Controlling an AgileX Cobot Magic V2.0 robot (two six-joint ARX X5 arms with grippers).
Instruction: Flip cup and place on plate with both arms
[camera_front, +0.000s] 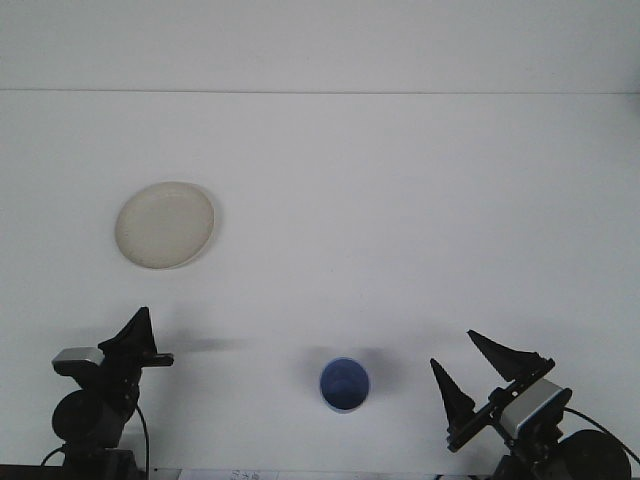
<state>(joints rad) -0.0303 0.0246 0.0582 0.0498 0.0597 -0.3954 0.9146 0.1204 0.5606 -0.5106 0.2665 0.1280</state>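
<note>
The blue cup (344, 385) is seen standing mouth-up on the white table (400, 200), low in the frame near six o'clock, with nothing touching it. The cream-coloured round plate (165, 225) lies well apart from it, up toward ten o'clock from the cup. The right gripper (473, 374) is parked at about four o'clock of the cup, its two black fingers clearly spread and nothing held between them. The left gripper (140, 340) sits near eight o'clock of the cup; its fingers are seen nearly edge-on as a single dark wedge, so whether they are spread or pressed together cannot be told.

Since the cup is upright, the flip is judged done, and the step in hand is taken to be the pick-up by the left arm for carrying to the plate. For this to go well, the left gripper should be opened wider than the cup before it is brought in, and the approach should be made from the nine o'clock side so that the cup is not nudged toward the right arm. The wall should be pinched below the rim, firmly enough that the cup is not tilted when lifted. The cup should be raised clear of the table before it is carried toward ten o'clock, then lowered onto the middle of the plate and released only once the base is resting flat. The right gripper is best left where it is, out of the path.
</note>
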